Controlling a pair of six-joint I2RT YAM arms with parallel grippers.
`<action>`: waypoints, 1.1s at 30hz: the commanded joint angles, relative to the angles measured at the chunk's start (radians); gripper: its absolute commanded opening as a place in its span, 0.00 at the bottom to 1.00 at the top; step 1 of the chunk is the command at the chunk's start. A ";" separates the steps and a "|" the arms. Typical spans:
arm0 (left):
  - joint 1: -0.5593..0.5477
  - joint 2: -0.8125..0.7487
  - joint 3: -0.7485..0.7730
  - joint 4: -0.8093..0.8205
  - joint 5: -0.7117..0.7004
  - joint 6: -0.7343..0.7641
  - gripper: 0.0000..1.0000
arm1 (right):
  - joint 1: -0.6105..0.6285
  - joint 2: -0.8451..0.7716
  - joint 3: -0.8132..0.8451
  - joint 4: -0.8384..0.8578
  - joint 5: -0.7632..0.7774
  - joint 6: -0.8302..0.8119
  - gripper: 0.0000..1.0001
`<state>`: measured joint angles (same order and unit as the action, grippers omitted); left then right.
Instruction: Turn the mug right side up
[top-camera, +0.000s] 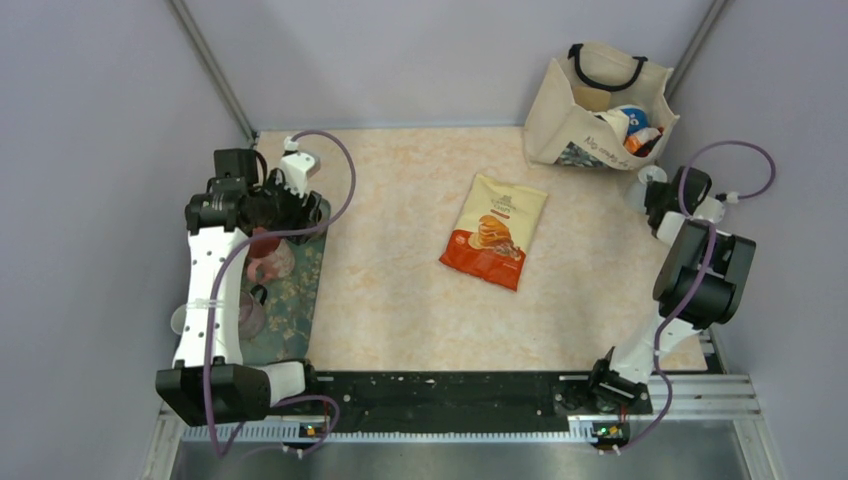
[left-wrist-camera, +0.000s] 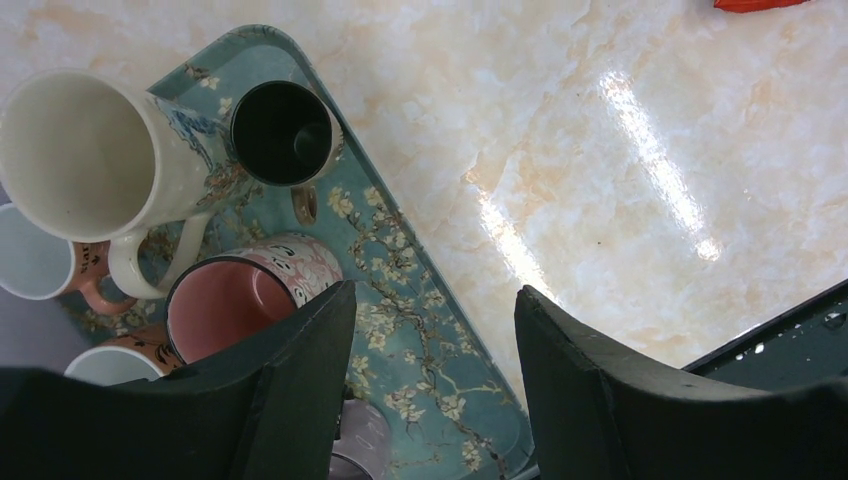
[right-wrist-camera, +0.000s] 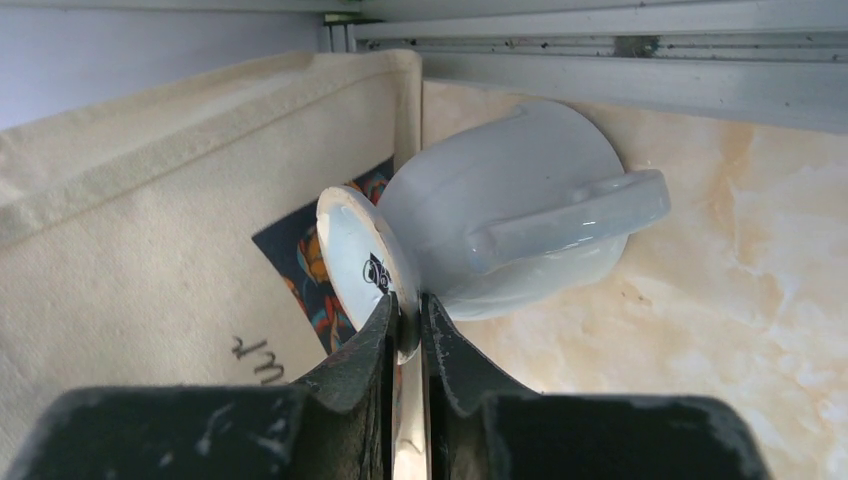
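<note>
The mug (right-wrist-camera: 520, 220) is pale blue-white with a loop handle. It is upside down against the cream tote bag (right-wrist-camera: 150, 230) at the far right of the table. My right gripper (right-wrist-camera: 407, 320) is shut on the foot ring of the mug's upturned base. In the top view the mug (top-camera: 645, 184) shows just beyond the right gripper (top-camera: 658, 200). My left gripper (left-wrist-camera: 435, 320) is open and empty, hovering over the floral tray (left-wrist-camera: 420, 350); in the top view it (top-camera: 290, 212) is at the far left.
The tray (top-camera: 305, 290) holds several upright mugs: a tall white one (left-wrist-camera: 80, 150), a black cup (left-wrist-camera: 283, 132), a pink one (left-wrist-camera: 235, 305). An orange snack bag (top-camera: 495, 230) lies mid-table. The tote bag (top-camera: 590, 110) stands at the back right.
</note>
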<state>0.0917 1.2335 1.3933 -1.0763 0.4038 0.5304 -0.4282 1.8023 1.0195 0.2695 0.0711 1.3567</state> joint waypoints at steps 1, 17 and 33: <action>-0.003 -0.042 0.012 0.000 0.023 0.019 0.65 | -0.007 -0.094 -0.051 -0.015 -0.044 -0.086 0.00; -0.003 -0.081 0.001 -0.001 0.056 0.026 0.65 | -0.008 -0.244 -0.188 -0.007 -0.237 -0.116 0.00; -0.004 -0.074 -0.023 0.025 0.113 0.004 0.65 | 0.153 -0.446 -0.372 -0.064 -0.425 -0.162 0.00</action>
<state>0.0906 1.1751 1.3827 -1.0760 0.4683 0.5480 -0.3336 1.4380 0.6853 0.1631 -0.2783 1.2076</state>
